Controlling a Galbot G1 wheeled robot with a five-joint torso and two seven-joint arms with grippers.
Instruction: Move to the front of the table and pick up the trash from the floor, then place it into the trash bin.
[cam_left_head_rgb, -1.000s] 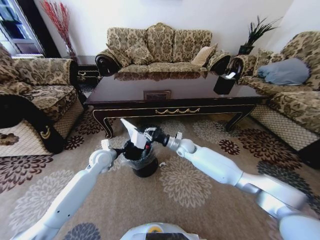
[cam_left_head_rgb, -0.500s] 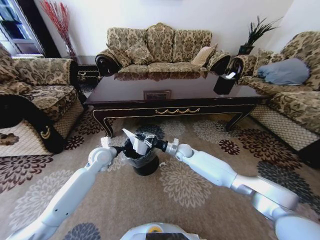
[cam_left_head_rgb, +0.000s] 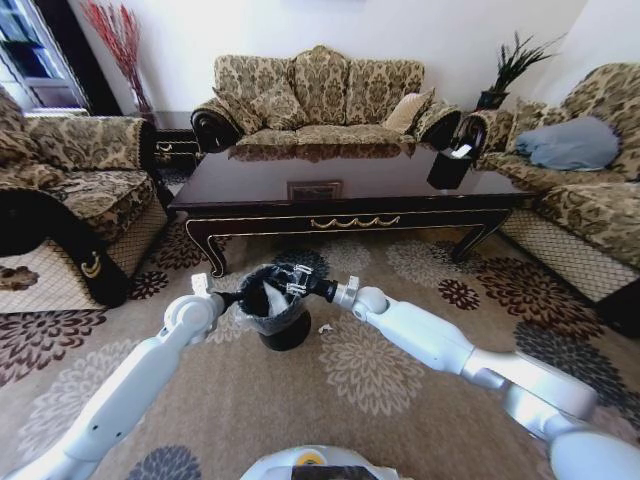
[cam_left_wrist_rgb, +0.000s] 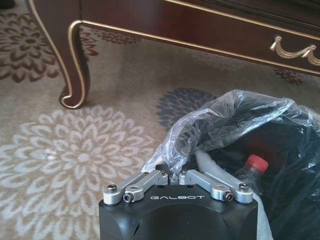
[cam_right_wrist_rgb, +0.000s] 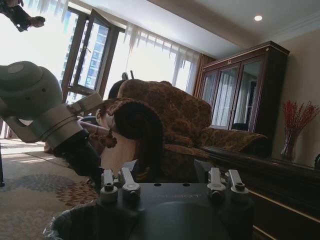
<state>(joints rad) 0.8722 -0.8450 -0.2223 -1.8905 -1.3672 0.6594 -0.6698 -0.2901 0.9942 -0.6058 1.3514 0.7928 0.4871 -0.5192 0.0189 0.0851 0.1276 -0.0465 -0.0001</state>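
Left gripper (cam_left_wrist_rgb: 175, 176) pinches crinkly clear bag rim of small round black bin (cam_left_head_rgb: 272, 312); right gripper (cam_left_head_rgb: 284, 283) over bin mouth, fingers spread, empty.

Daylit living room seen through wide-angle optics, with uneven exposure between the views.

Head view: soft, even daylight; the table (cam_left_head_rgb: 340, 185) top mirrors the sofa (cam_left_head_rgb: 320, 95) along its far edge, and a faint shadow lies under its front edge on the floor (cam_left_head_rgb: 400, 400). Strong barrel distortion bends the room at the picture's corners. Left wrist view: diffuse light, white glare on the crinkled liner of the trash bin (cam_left_wrist_rgb: 235, 125), and a slightly soft foreground. Right wrist view: strongly backlit; the windows (cam_right_wrist_rgb: 95, 60) blow out to white, the armchair (cam_right_wrist_rgb: 150, 130) and cabinet (cam_right_wrist_rgb: 245, 95) fall into dim shade, and a ceiling spotlight (cam_right_wrist_rgb: 258, 18) glows.
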